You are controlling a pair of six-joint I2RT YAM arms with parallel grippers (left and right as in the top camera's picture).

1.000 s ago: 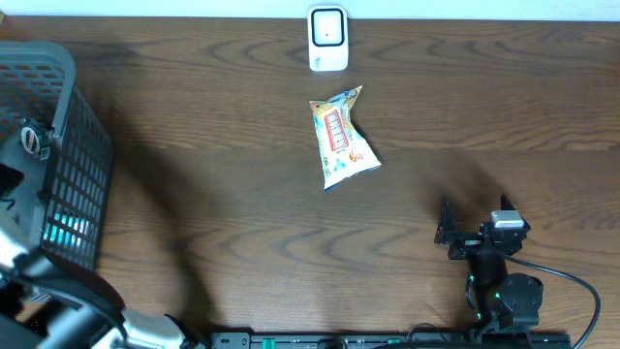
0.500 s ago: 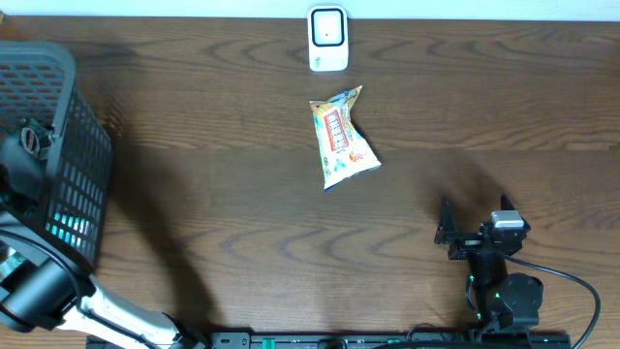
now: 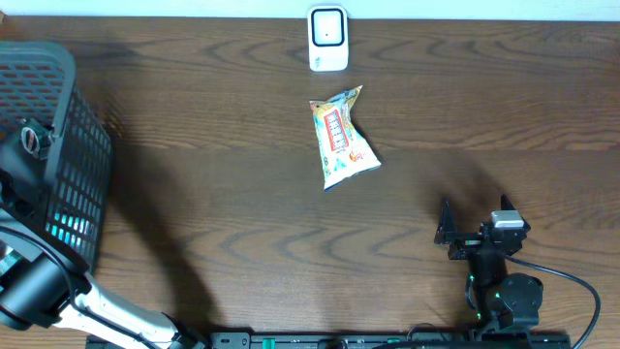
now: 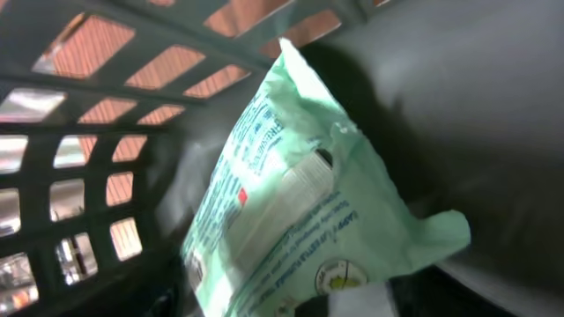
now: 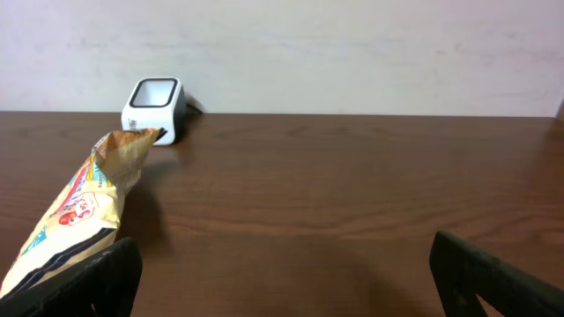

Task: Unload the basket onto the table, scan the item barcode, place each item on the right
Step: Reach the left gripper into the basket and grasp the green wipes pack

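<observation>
Finding: green pouch (image 4: 300, 220) in the basket (image 3: 68, 58) judged light, soft, slippery; I would pinch its sealed edge; left fingers' state I cannot tell, right fingers (image 5: 493, 277) spread.

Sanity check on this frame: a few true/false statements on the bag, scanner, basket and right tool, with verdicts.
1. The snack bag lies on the table near the scanner, apart from it. True.
2. The right tool is shut on the snack bag. False: its jaws stand wide open with nothing between them, well clear of the bag.
3. A green pack sits inside the basket. True, per the left wrist view.
4. The basket stands at the table's right edge. False: it is at the left edge.
</observation>
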